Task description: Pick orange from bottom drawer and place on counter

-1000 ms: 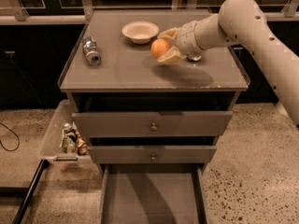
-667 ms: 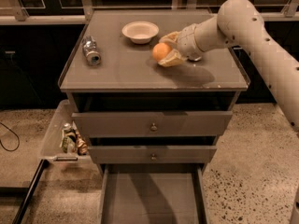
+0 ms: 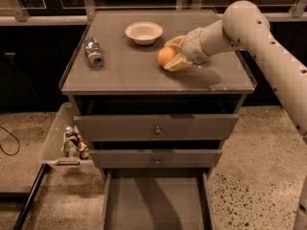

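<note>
The orange [image 3: 166, 56] is low over the counter [image 3: 124, 78], right of its middle; whether it touches the top I cannot tell. My gripper [image 3: 169, 54] reaches in from the right and is opening around the orange, with one cream finger behind it and one in front. The bottom drawer [image 3: 156, 200] is pulled open below, and its flat grey floor shows nothing in it.
A cream bowl [image 3: 144, 32] stands at the back of the counter, just left of the gripper. A silver can [image 3: 93, 52] lies on its side at the left. A clear side tray [image 3: 53, 139] with several small items hangs left of the cabinet. The two knobbed drawers are slightly open.
The gripper has carried the orange slightly down and towards the front of the counter. Nothing else has moved.
</note>
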You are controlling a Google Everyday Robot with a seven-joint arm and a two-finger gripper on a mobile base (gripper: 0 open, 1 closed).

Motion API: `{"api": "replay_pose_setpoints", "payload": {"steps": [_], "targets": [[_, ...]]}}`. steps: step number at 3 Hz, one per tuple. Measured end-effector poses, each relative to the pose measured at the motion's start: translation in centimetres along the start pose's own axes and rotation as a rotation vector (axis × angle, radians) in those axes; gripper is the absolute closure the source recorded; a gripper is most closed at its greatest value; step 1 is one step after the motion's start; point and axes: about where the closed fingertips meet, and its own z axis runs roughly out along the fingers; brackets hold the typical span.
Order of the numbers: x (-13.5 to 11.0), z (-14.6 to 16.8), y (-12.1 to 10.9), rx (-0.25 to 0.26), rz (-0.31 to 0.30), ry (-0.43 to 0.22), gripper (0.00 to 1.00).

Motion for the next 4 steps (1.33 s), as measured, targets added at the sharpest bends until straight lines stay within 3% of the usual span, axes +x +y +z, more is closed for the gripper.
{"api": "replay_pose_setpoints", "payload": {"steps": [2, 3, 4], "targets": [[-0.78, 0.03, 0.3, -0.004, -0.011, -0.004, 0.11], [-0.78, 0.03, 0.31, -0.004, -0.011, -0.004, 0.0], [-0.78, 0.03, 0.31, -0.004, -0.011, -0.004, 0.0]]}}
